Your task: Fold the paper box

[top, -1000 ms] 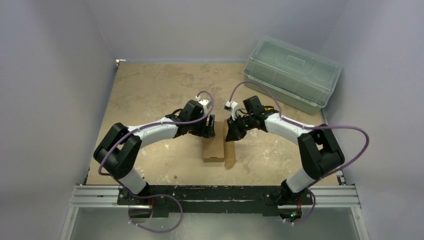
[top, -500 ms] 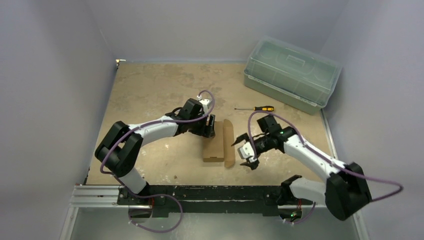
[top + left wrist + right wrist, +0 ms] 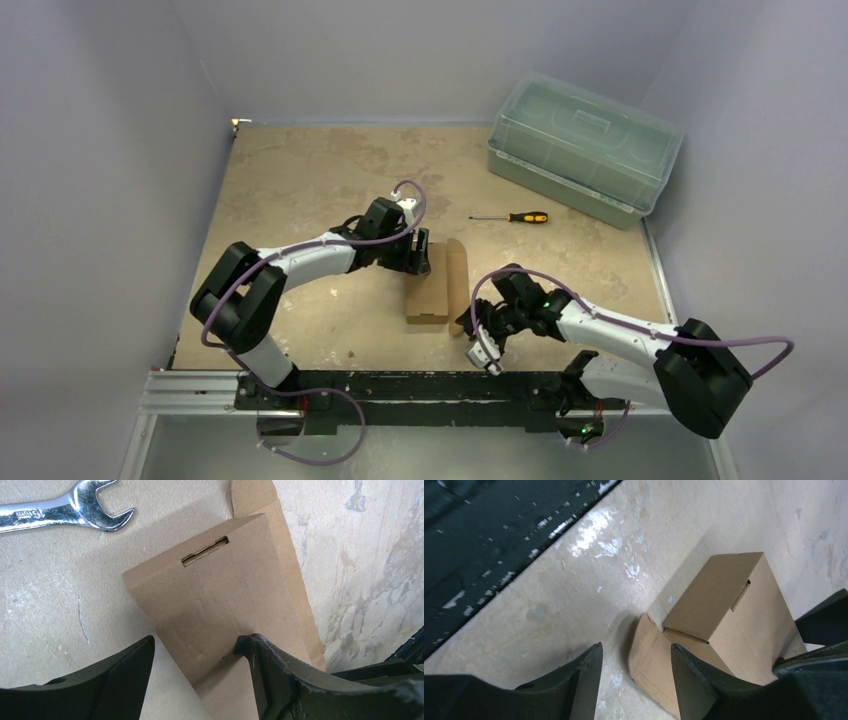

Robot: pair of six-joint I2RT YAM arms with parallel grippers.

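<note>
Tan bench (image 3: 320, 170), grey walls: the paper box (image 3: 428, 292) lies mid-bench, its side flap (image 3: 458, 285) not yet folded.
Overhead, your left tool (image 3: 418, 258) sits at the box's far end and your right tool (image 3: 478, 335) is low by the near corner. Left wrist: fingers spread astride the box's left edge. Right wrist: fingers spread, empty. Next, likely, lift and tuck that flap.

Box (image 3: 428, 293) lies on table (image 3: 300, 180), 1 flap (image 3: 458, 283) flat along its right side. Left gripper (image 3: 416, 263) at box's far end. Right gripper (image 3: 480, 336) just beside flap's near corner. Screwdriver (image 3: 512, 216) and bin (image 3: 585, 148) far right, well apart from box.
</note>
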